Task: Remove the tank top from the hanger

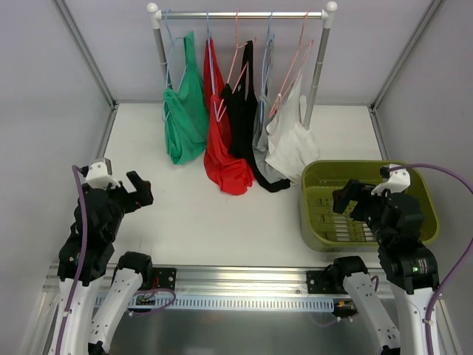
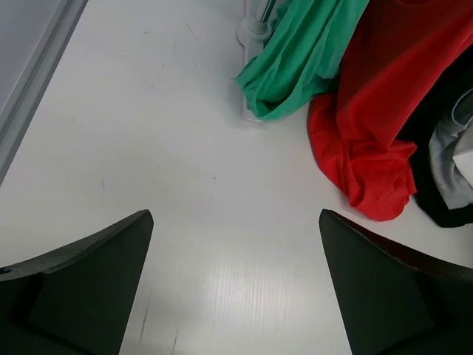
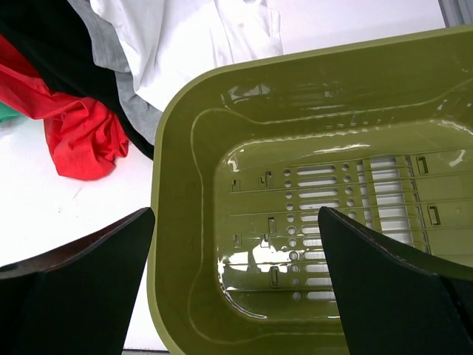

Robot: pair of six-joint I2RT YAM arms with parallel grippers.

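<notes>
Several tank tops hang on hangers from a rail at the back: green, red, black, grey and white. Their hems rest on the table. My left gripper is open and empty at the near left, well short of the clothes. In the left wrist view the green top and red top lie ahead of it. My right gripper is open and empty above the olive basket.
The olive basket stands at the near right, nothing in it, its far rim close to the white top. The rail's two uprights stand on the table. Grey walls enclose the white table on three sides.
</notes>
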